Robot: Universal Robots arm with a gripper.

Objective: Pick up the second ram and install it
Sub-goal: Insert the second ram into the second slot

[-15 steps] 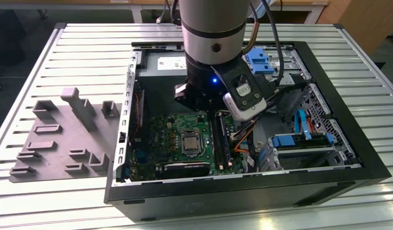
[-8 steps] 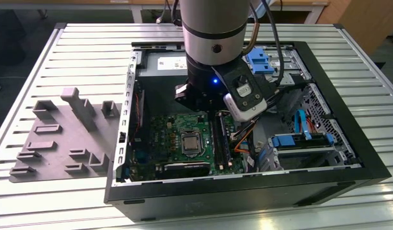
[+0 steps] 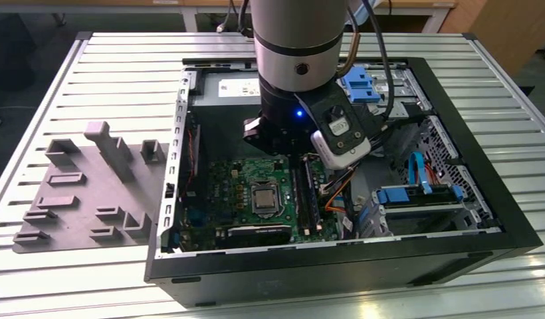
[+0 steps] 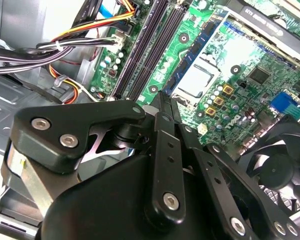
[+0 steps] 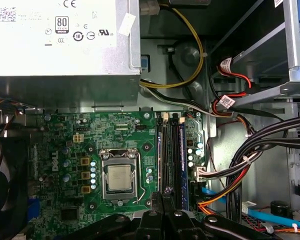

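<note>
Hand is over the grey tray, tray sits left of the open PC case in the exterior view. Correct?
No. The hand is not over the grey tray; it is inside the open PC case, above the green board by its long black slots, as the exterior view shows. The tray does sit left of the case there.

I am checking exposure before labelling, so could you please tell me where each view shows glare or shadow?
Exterior view: the table glares pale, the case interior sits in shadow, a blue light glows on the arm. Second wrist view: the processor washes out white; the gripper looms dark. First wrist view: the power supply is bright, the fan shadowed.
</note>
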